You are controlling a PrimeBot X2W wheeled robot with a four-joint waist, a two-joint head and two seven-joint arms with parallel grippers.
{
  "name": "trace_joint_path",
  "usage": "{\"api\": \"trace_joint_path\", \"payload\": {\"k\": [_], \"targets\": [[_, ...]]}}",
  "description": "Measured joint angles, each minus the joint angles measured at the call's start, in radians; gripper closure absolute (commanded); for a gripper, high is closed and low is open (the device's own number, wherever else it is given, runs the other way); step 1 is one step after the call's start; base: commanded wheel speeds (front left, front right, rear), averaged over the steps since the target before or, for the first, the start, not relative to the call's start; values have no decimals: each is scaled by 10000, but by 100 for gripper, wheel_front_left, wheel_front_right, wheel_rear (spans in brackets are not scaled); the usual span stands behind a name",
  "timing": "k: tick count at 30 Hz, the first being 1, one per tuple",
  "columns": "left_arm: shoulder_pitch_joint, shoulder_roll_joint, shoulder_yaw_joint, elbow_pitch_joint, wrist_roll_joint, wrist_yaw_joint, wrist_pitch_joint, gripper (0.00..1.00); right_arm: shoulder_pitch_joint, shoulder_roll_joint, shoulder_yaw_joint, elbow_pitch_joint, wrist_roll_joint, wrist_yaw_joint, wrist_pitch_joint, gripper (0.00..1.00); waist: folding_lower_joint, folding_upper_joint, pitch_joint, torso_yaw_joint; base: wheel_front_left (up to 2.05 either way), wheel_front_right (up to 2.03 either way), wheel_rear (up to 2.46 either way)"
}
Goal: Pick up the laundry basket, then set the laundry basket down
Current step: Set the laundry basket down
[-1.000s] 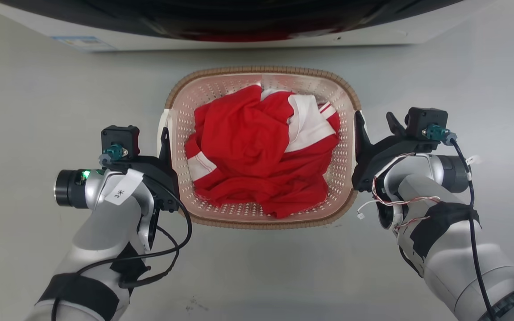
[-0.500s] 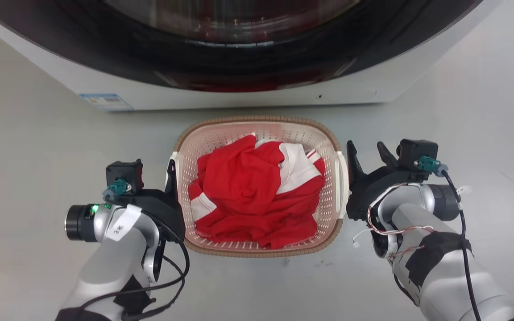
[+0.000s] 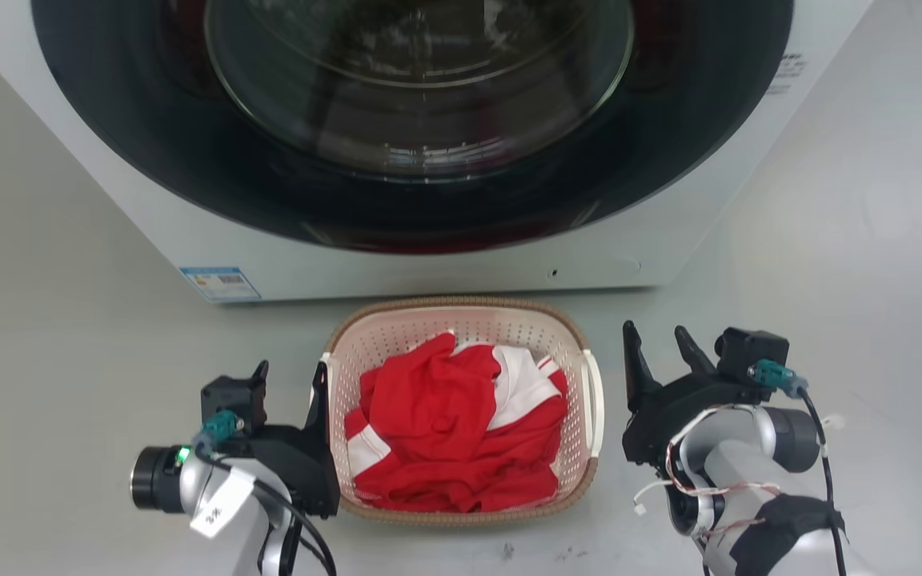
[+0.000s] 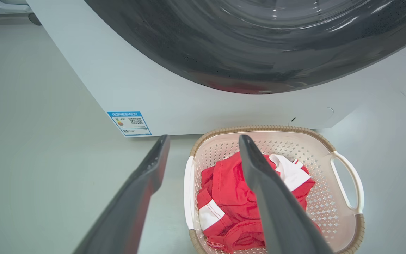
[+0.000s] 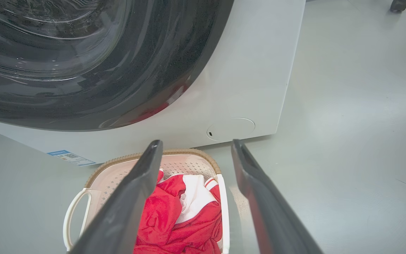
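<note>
- Since the earlier frames the head camera has risen, so more of the washer shows and the laundry basket appears smaller and lower in the head view.
- Against the basket itself, the right claw has come away. A second ago its inner finger lay against the right rim; now a strip of bare floor shows between them.
- The left claw stays close to the basket's left side, its inner finger just beside the white left handle. Whether they touch cannot be told.
- Both claws stand spread wide and hold nothing.
- In the left wrist view the two dark fingers frame the left handle in the picture, one lying over the floor and the other over the basket's inside.
- In the right wrist view the fingers frame the right handle the same way, one over the basket and one over the floor.
- The basket sits on the floor just in front of the washer, below its dark round door and between the two claws.
- A crumpled red and white garment fills the bottom of the basket.
- A small blue label sits on the washer's lower front, to the left of the basket.
</note>
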Motion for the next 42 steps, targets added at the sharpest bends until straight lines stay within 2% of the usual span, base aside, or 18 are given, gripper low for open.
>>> {"api": "trace_joint_path", "payload": {"k": [20,42], "targets": [[3053,221,1285,-3382,1162,184,0,0,3353,-127,-1569,-3250,-2324,0,0,0,1,0,-1851,-117,0,0,0],[5497,13,2449,-5919,2376,186,0,0,5513,31,-2786,-6096,-4249,0,-4,0,3,1,-2651,-271,0,0,0]]}}
